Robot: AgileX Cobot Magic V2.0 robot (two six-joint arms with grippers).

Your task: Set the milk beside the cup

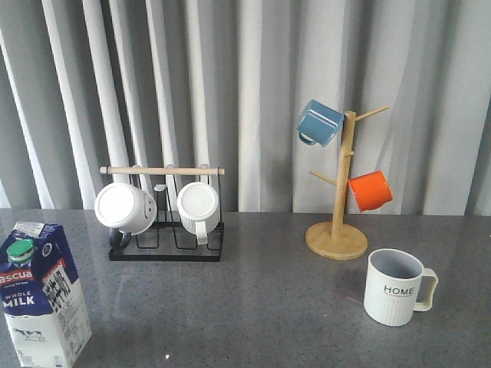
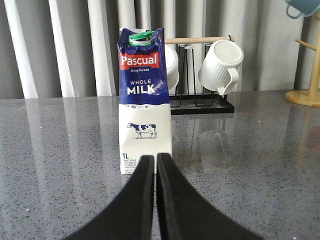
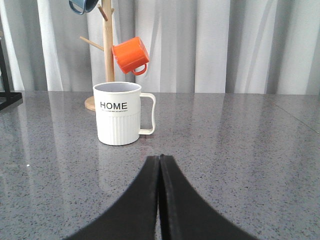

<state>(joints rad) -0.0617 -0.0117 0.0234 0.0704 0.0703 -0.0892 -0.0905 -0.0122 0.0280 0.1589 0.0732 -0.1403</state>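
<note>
Behind milk (image 2: 144, 100): left fingers (image 2: 145, 172) clenched | facing cup (image 3: 120, 113): right fingers (image 3: 167, 172) clenched

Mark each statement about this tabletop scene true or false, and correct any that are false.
1. The milk carton stands upright at the table's front left. True.
2. The HOME mug hangs on the wooden mug tree. False: it stands on the table, in front of the tree and to its right.
3. The left hand grips the milk carton. False: its fingers are closed together, short of the carton, holding nothing.
4. An orange mug and a blue mug hang on the mug tree. True.
5. The right hand is shut, with the HOME mug ahead of it. True.
6. The carton touches the HOME mug. False: they stand far apart.
</note>
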